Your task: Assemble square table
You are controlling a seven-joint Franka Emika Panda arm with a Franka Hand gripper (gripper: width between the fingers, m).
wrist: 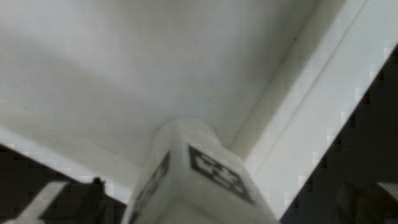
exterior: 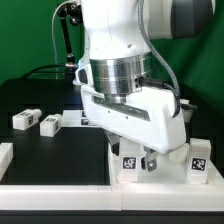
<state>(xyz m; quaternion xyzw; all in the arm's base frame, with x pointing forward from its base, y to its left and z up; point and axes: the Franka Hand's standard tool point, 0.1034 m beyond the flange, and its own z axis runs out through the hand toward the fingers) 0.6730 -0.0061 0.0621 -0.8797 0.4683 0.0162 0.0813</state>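
Observation:
The white square slab (exterior: 165,172) lies at the front on the exterior view's right, and it fills most of the wrist view (wrist: 125,70) with its raised rim (wrist: 302,100). My gripper (exterior: 148,162) hangs low over the slab. A white tag-marked leg block (wrist: 205,175) stands between the jaws (wrist: 205,208), which look shut on it, its far end against the slab. Tagged white blocks show beside the gripper (exterior: 130,160) and at the slab's right end (exterior: 199,160). Two loose leg blocks (exterior: 25,118) (exterior: 48,124) lie on the black table at the exterior view's left.
The marker board (exterior: 75,120) lies behind the loose leg blocks. A white border bar (exterior: 5,155) stands at the exterior view's left edge, and another (exterior: 55,200) runs along the front. The arm's body hides the middle of the scene.

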